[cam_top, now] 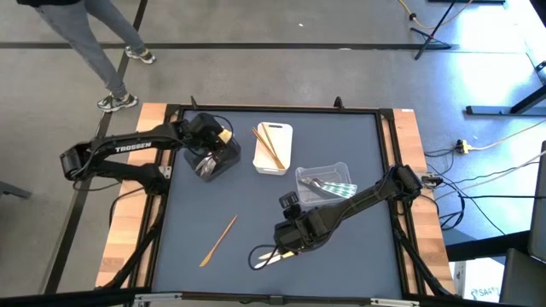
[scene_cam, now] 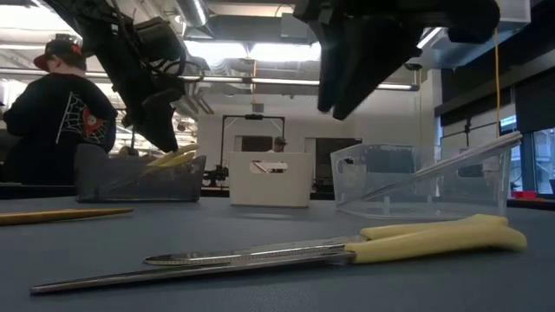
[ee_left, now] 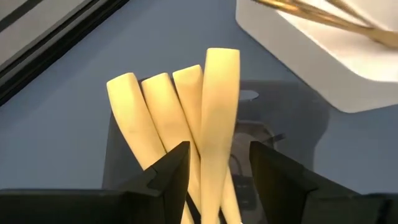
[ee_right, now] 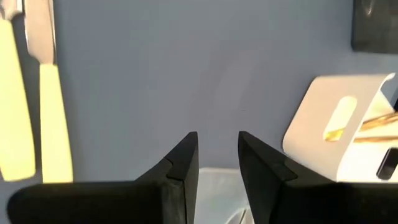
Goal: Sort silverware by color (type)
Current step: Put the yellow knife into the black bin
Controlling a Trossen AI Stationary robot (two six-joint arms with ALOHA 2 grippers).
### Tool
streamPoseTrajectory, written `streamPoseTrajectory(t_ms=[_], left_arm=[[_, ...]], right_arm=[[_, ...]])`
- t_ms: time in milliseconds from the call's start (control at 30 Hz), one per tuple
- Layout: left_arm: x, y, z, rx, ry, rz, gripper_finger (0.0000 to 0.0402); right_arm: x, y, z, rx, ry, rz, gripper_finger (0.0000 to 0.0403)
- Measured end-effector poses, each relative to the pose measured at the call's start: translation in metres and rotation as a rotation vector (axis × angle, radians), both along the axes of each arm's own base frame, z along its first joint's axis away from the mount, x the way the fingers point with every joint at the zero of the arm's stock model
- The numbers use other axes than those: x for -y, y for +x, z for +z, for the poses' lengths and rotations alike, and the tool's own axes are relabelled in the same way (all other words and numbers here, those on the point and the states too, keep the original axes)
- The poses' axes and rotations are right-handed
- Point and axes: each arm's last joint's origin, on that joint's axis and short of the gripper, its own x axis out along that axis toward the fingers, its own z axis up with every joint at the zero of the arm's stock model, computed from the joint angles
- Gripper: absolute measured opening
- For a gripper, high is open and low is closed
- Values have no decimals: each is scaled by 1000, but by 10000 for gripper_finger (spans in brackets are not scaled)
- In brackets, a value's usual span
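Yellow-handled knives (scene_cam: 434, 241) near front edge — right fingers (ee_right: 217, 155) part-open, empty; left fingers (ee_left: 214, 168) spread over black tray (cam_top: 215, 159).

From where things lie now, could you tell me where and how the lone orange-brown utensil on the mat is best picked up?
Grip the orange-brown utensil near the middle of its thin shaft, coming straight down from above with the pincer fingers closing across its width. It lies flat and diagonal on the mat, apart from other things, so both long sides look free.

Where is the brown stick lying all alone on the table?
In the high view, the orange-brown utensil lies slanted on the bare mat at the front left, below the black tray and left of the right tool.
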Motion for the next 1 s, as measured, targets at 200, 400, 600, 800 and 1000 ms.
streamPoseTrajectory(t_ms=[200, 400, 600, 800, 1000], left_arm=[[5, -7, 14, 68, 31, 2, 161], [12, -17, 32, 187, 39, -5, 161], [27, -23, 46, 301, 17, -57, 160], [50, -17, 51, 360, -32, -169, 160], [77, -5, 56, 416, -19, -263, 160]], right_arm=[[2, -3, -1, -31, -13, -11, 101], [3, -6, -1, -59, -25, -25, 101], [3, -7, -1, -64, -27, -28, 101], [3, -10, -2, -109, 11, -40, 101], [6, -18, 0, -163, 8, -99, 101]])
